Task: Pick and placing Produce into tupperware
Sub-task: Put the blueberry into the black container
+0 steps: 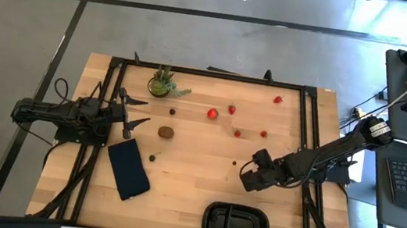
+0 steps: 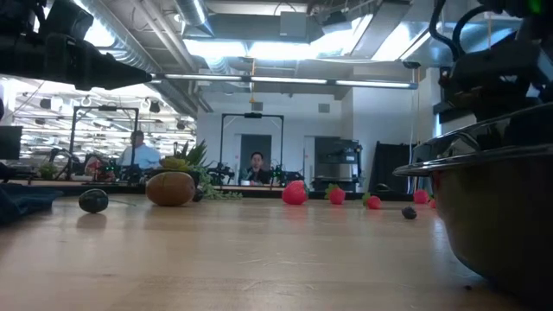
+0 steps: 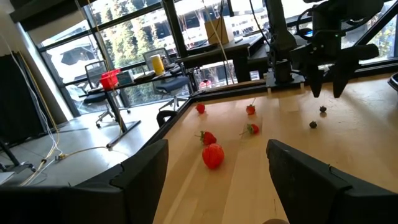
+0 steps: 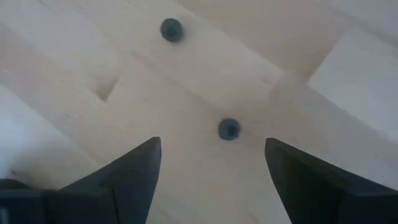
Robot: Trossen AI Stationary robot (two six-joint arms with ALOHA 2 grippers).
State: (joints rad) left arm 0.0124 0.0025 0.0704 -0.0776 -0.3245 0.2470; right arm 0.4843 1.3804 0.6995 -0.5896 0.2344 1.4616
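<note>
The produce lies scattered on the wooden table: a brown kiwi [image 1: 166,132], several red strawberries such as one at mid-table [image 1: 212,114], and small dark berries [image 1: 234,164]. My right gripper [image 4: 211,168] is open and points steeply down just above the table. One dark berry [image 4: 229,129] lies just ahead of the gap between its fingers, and another [image 4: 171,29] lies farther off. The black tupperware [image 1: 236,226] stands at the near edge. My left gripper [image 1: 139,113] waits open and level at the table's left, holding nothing.
A spiky green potted plant [image 1: 164,85] stands at the far left of the table. A flat navy slab [image 1: 128,169] lies at the near left. Black frame rails [image 1: 307,120] run along the table's sides. Bare wood lies between the right gripper and the tupperware.
</note>
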